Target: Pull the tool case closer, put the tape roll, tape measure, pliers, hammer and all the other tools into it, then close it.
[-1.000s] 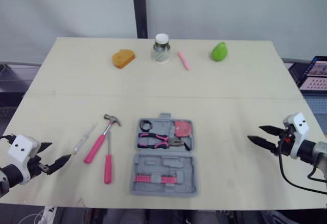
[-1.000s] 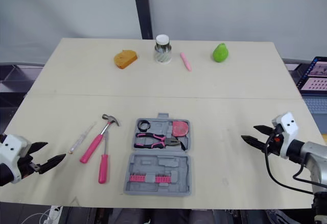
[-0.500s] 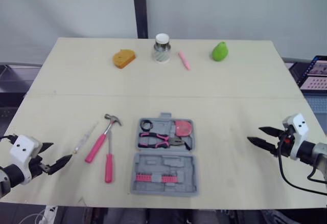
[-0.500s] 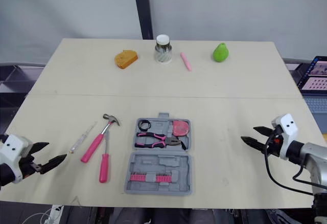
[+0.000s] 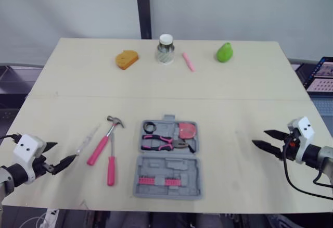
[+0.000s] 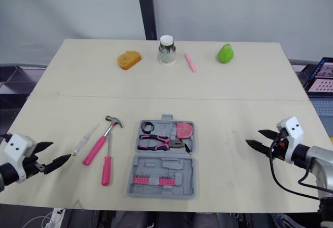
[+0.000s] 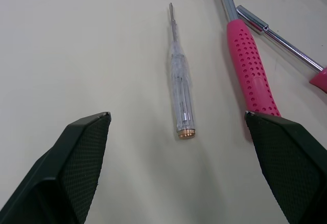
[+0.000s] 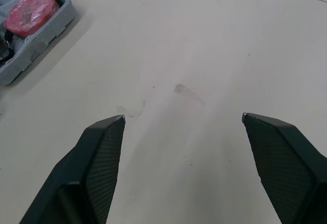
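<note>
The grey tool case [image 5: 190, 163] lies open at the table's near middle. In it are a black tape roll [image 5: 149, 127], a pink tape measure [image 5: 186, 130], pink-handled pliers [image 5: 164, 142] and a row of pink bits [image 5: 155, 181]. Left of the case lie a pink hammer [image 5: 104, 140], a pink screwdriver [image 5: 110, 163] and a clear tester screwdriver [image 5: 86, 140]. My left gripper [image 5: 65, 151] is open, just short of the near end of the tester screwdriver [image 7: 181, 88]. Far right of the case, my right gripper [image 5: 259, 137] is open over bare table, with nothing between its fingers.
Along the far edge stand an orange piece [image 5: 126, 59], a glass jar with a white lid [image 5: 165, 49], a pink stick [image 5: 187, 61] and a green pear [image 5: 223, 52]. A laptop [image 5: 320, 74] sits beyond the table's right edge.
My left gripper has moved a little forward and right, closer to the clear tester screwdriver. The right gripper and the tools have stayed put.
</note>
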{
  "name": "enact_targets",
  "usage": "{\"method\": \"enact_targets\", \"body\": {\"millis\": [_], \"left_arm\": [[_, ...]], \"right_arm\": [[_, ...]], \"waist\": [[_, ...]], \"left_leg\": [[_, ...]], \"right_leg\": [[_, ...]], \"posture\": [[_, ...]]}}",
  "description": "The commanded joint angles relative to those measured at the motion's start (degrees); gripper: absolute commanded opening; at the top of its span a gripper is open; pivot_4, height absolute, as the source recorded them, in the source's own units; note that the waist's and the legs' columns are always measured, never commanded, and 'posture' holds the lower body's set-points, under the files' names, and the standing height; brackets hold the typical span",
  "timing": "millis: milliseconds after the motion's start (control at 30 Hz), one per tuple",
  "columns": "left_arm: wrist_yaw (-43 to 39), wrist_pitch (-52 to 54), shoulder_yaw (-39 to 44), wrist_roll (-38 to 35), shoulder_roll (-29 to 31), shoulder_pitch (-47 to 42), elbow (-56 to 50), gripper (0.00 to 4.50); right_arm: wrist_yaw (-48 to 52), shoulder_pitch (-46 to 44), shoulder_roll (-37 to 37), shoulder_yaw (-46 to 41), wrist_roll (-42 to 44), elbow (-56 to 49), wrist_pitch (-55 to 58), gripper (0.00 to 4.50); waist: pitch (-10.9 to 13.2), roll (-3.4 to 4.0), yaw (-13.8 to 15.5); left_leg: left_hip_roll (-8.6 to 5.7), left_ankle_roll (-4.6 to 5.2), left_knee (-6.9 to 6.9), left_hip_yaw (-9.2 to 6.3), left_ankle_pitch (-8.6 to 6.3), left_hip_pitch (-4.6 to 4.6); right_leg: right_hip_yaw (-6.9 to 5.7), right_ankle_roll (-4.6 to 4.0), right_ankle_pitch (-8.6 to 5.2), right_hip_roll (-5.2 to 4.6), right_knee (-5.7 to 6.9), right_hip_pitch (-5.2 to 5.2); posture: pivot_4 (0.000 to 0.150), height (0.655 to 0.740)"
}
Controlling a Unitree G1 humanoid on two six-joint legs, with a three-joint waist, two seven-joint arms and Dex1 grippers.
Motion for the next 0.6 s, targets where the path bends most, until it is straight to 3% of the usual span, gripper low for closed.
{"method": "enact_targets", "body": {"millis": [33,133,267,467,533,600], "left_arm": [[2.3,1.3,2.6,-2.2,-2.1,0.7,-3.7,4.5],[6.1,4.1,5.7,-5.4,-6.5,2.7,-11.1,4.5],[16.1,11.5,6.9,-11.5,-16.7,6.8,-27.7,4.5],[35.7,20.8,-2.3,-10.5,-33.6,11.3,-46.7,4.5],[40.0,22.7,-5.2,-8.2,-36.2,12.3,-49.1,4.5],[43.5,24.5,-8.3,-7.6,-39.2,13.2,-51.3,4.5]], "right_arm": [[0.5,-1.2,0.2,-1.1,1.6,-1.6,-0.7,3.87],[2.4,-2.4,-0.6,-0.7,3.3,-4.7,1.3,3.87],[4.6,-7.3,-1.0,2.4,6.5,-11.0,6.8,3.87],[8.9,-18.0,-0.3,13.0,8.1,-18.1,12.9,3.87],[10.4,-21.3,0.0,16.0,8.3,-18.7,14.2,4.42],[12.6,-24.4,0.2,19.0,8.6,-19.3,15.4,4.48]], "waist": [[0.0,0.0,0.0],[0.0,-0.02,-0.1],[0.1,-0.1,-0.2],[0.1,-0.16,0.7],[0.1,-0.17,1.4],[0.1,-0.17,1.7]], "left_leg": [[0.0,0.0,0.0,0.01,0.0,0.0],[0.01,0.03,0.01,0.05,-0.03,0.01],[0.09,0.05,0.03,0.22,-0.09,0.07],[0.11,0.09,0.19,0.27,-0.15,0.09],[0.21,0.05,0.32,0.24,-0.18,0.01],[0.25,0.04,0.4,0.23,-0.2,-0.02]], "right_leg": [[0.01,0.0,0.0,0.0,-0.01,0.0],[0.09,0.01,0.0,0.0,-0.01,-0.01],[0.28,0.06,0.04,0.04,-0.06,0.0],[0.91,0.19,0.13,0.29,-0.21,0.05],[1.17,0.17,0.15,0.55,-0.3,0.04],[1.19,0.15,0.16,0.62,-0.32,0.03]], "posture": [[0.15,0.74],[0.15,0.74],[0.15,0.74],[0.15,0.74],[0.15,0.74],[0.15,0.74]]}}
